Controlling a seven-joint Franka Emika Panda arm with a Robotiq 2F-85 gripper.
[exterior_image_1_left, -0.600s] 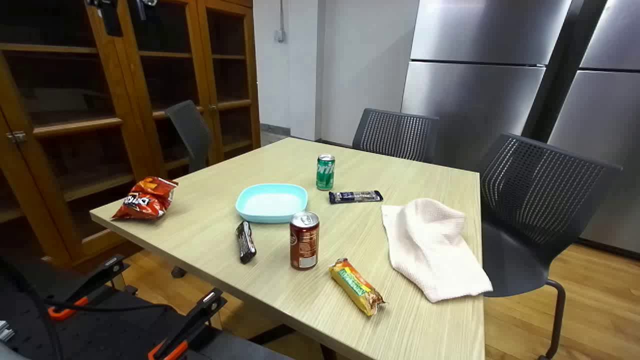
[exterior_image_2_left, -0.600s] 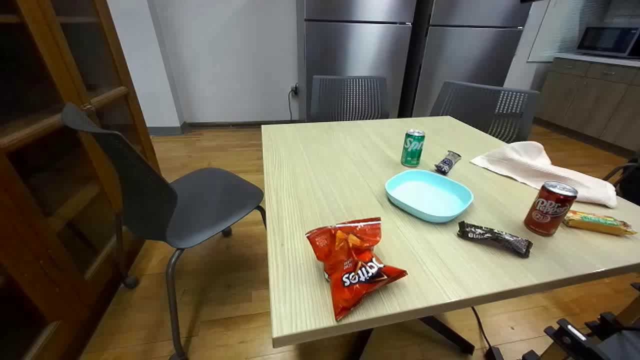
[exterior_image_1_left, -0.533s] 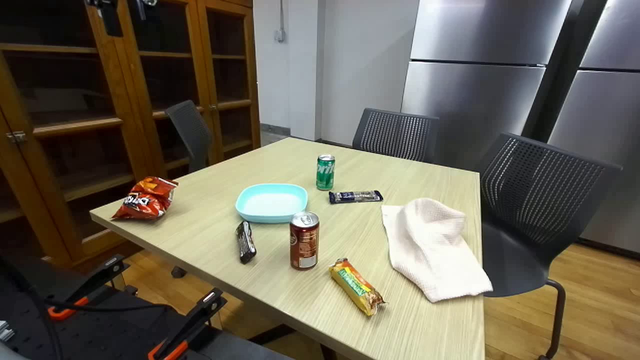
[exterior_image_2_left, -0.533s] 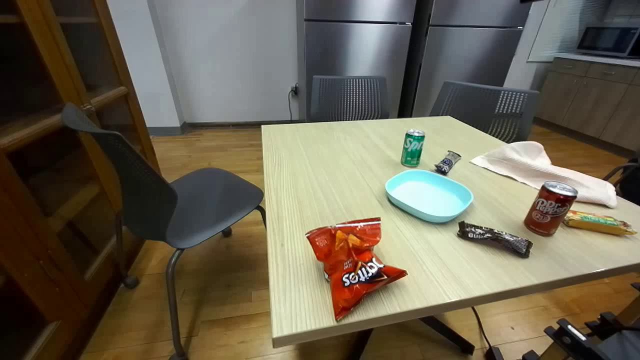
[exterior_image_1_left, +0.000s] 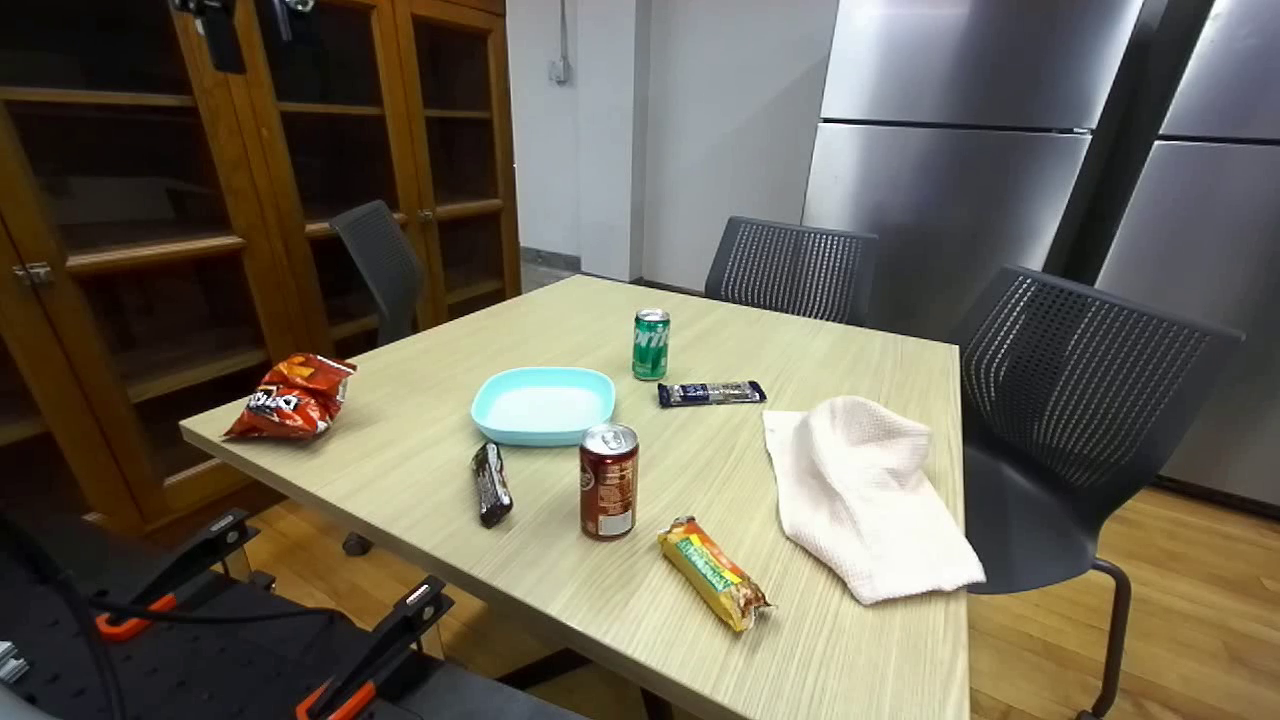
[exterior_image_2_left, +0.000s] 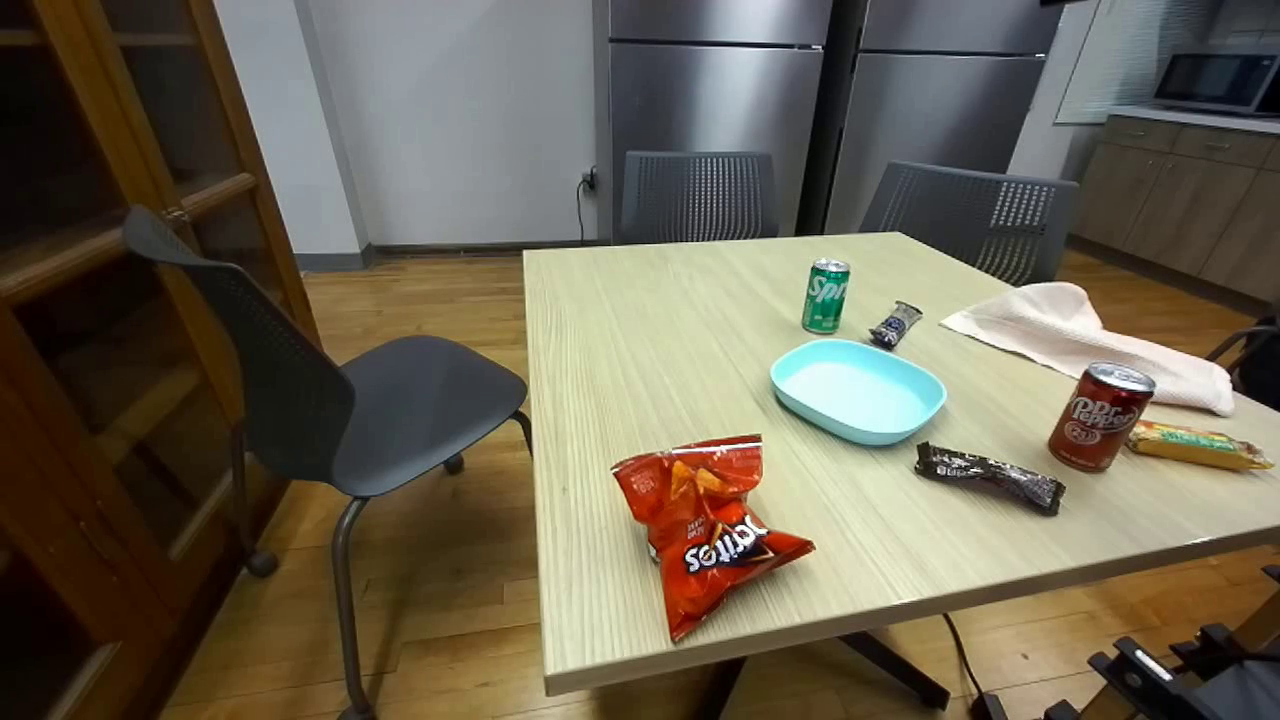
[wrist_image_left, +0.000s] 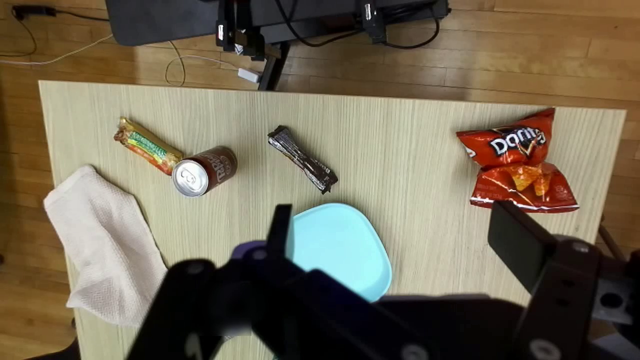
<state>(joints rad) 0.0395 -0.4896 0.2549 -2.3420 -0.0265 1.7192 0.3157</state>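
Blue tray (wrist_image_left: 345, 245): flat on the table (wrist_image_left: 415, 150), partly hidden in the wrist view by the gripper (wrist_image_left: 392, 220).
Fingers (wrist_image_left: 520, 242): spread wide, well above the table.
Dark-wrapped bar (wrist_image_left: 302, 159): lying near the tray.
Dr Pepper can (wrist_image_left: 217, 166): upright, near the yellow-wrapped bar (wrist_image_left: 146, 142).
Doritos bag (wrist_image_left: 520, 160): lying near a table corner.
Sprite can (exterior_image_1_left: 650, 345): upright near the tray in an exterior view, beside the navy-wrapped bar (exterior_image_1_left: 711, 393).
Cloth (wrist_image_left: 110, 250): rumpled, at the table edge.
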